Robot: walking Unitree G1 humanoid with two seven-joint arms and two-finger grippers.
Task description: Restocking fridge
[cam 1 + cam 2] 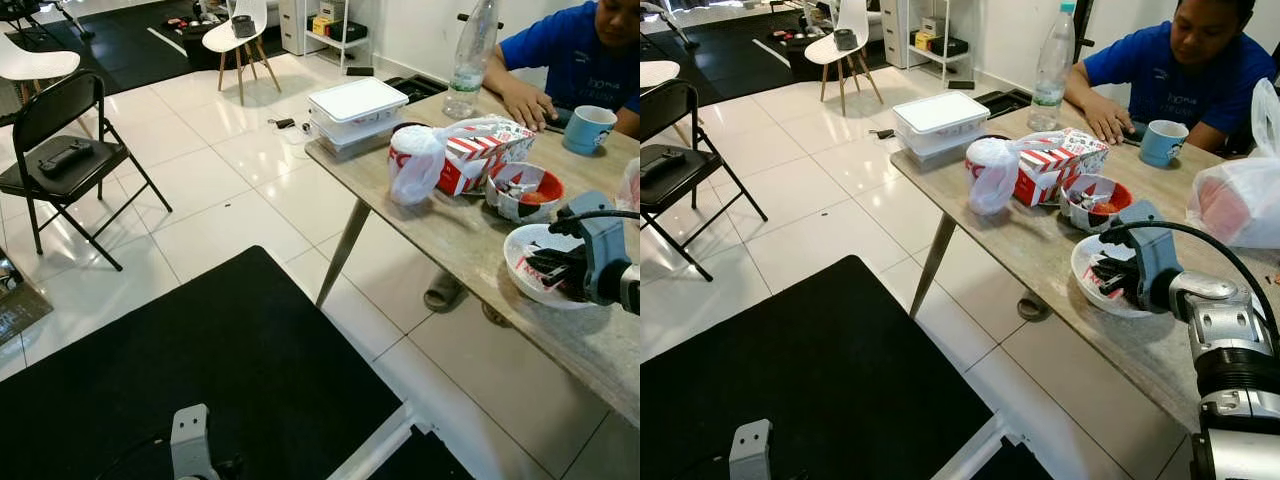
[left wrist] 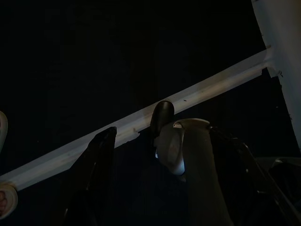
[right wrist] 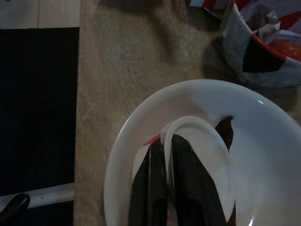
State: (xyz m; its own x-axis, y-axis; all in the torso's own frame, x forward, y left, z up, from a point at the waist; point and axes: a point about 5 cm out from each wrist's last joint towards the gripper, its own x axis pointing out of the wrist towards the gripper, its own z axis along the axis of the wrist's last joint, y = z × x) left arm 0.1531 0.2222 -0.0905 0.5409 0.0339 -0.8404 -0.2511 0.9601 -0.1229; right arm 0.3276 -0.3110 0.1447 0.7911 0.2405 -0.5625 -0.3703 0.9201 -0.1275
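Low at the near edge of the head views, the left gripper (image 2: 136, 141) hangs idle over a black floor mat (image 1: 200, 370); its wrist view is dark, with its fingers (image 2: 101, 146) spread apart and nothing between them. Right gripper (image 3: 162, 146) reaches into a white bowl (image 1: 1090, 262) at the near edge of the worktop (image 1: 1040, 250); its fingers (image 3: 186, 155) sit nearly together, pinched on the rim of a thin white lid or liner (image 3: 197, 129) inside the bowl. A dark scrap lies in the bowl beside it. Just beyond the bowl stands a red paper bowl (image 1: 1092, 200) with foil and food scraps, touching a red-and-white striped food box (image 1: 1055, 160). A knotted white plastic bag (image 1: 990, 172) leans against that box. Farther along the worktop, at its far corner, are stacked white lidded containers (image 1: 940, 120). A clear plastic bottle (image 1: 1052, 65) stands toward the back, near a seated person in a blue shirt (image 1: 1180, 70), one hand on the worktop beside a light blue mug (image 1: 1162, 142). A black folding chair (image 1: 65, 160) stands on the white tiles, well apart.
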